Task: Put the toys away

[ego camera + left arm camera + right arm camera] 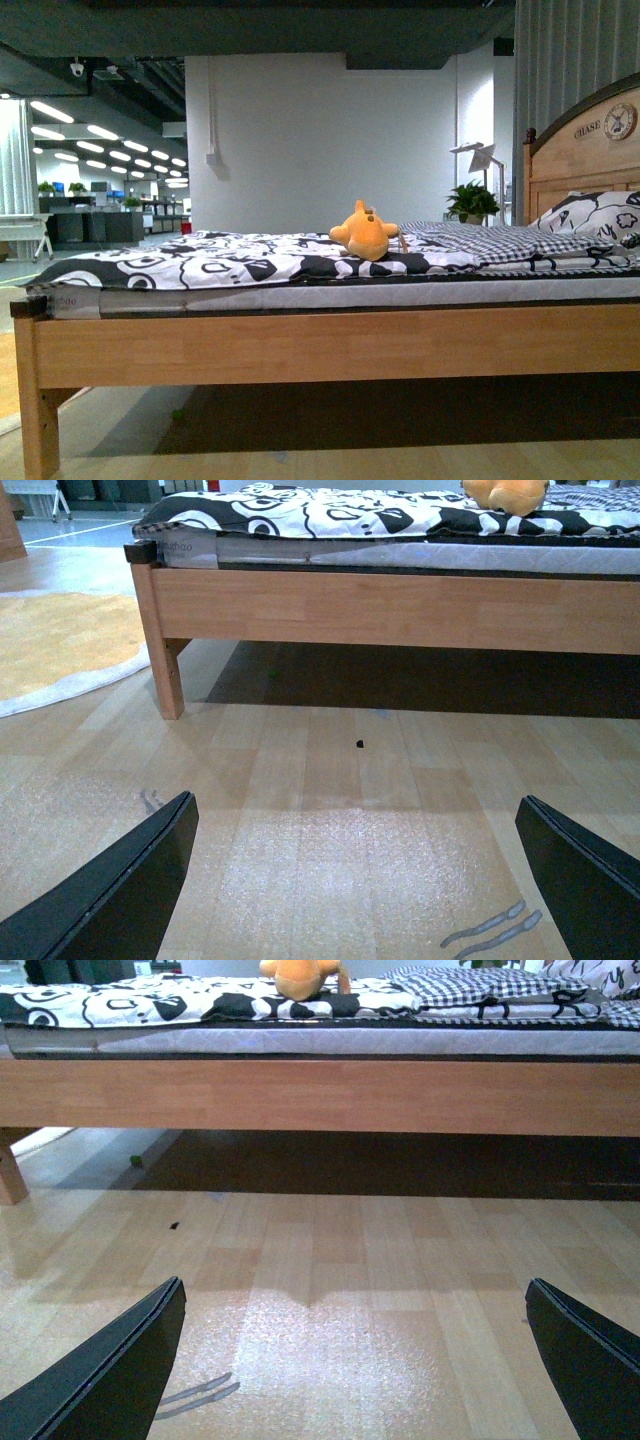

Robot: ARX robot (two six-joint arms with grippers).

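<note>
Wooden bed (330, 345), orange plush toy (365, 233) on quilt (240, 262); left gripper (355, 802), right gripper (355, 1283) spread over floor (300, 755).

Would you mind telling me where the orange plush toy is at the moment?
In the front view, the plush toy sits on the black-and-white bedcover, slightly right of centre, just left of the checked blanket near the headboard.

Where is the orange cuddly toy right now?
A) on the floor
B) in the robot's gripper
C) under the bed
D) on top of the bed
D: the orange plush toy sits on the black-and-white bedcover on top of the bed, while the left gripper and right gripper are open over the floor, holding nothing.
</note>
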